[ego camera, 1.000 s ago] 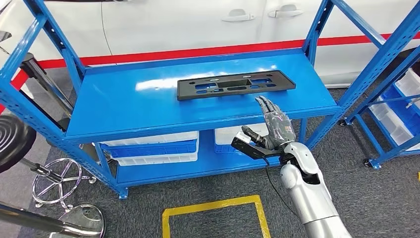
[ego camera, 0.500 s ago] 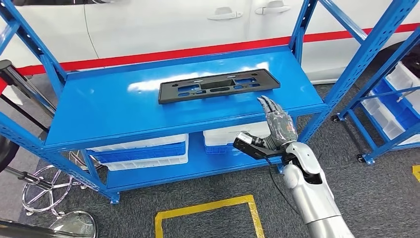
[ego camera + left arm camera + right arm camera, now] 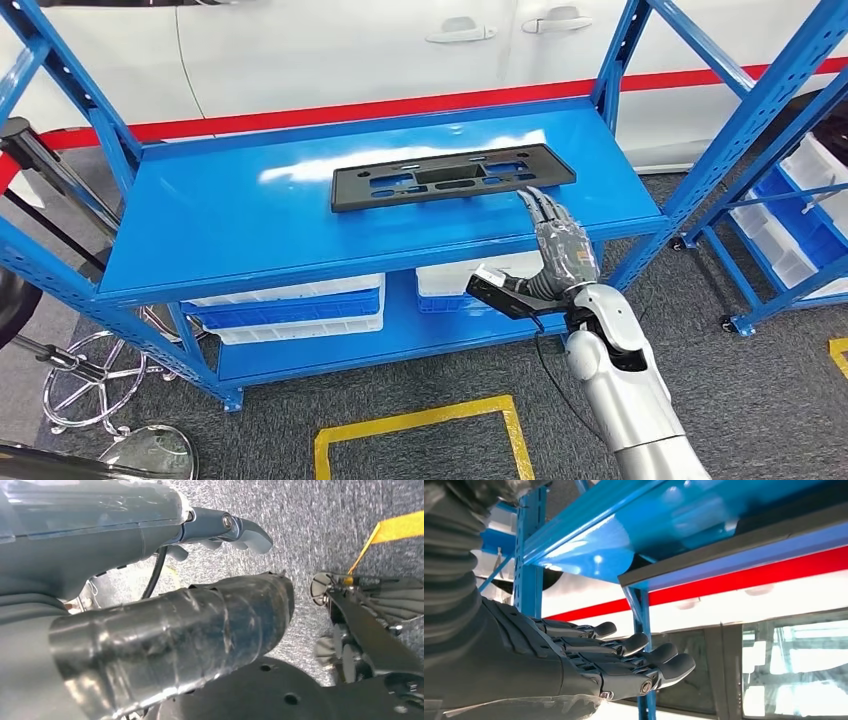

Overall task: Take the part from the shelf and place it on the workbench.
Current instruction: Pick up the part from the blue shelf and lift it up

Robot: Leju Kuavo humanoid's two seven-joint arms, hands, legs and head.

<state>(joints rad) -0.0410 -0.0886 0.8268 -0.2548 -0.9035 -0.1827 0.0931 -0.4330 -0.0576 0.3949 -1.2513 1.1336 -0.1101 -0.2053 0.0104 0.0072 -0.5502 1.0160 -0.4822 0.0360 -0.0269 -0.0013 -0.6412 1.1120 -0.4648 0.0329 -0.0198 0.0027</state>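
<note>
Right robot hand, fingers straight and empty, reaches up beside the black part on the shelf.

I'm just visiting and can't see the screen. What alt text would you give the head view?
A silver robot arm's open right robot hand reaches toward a flat black plastic part with cut-out slots lying on the top of a blue metal shelf. White bins sit on the lower shelf, with a white car behind.
</note>
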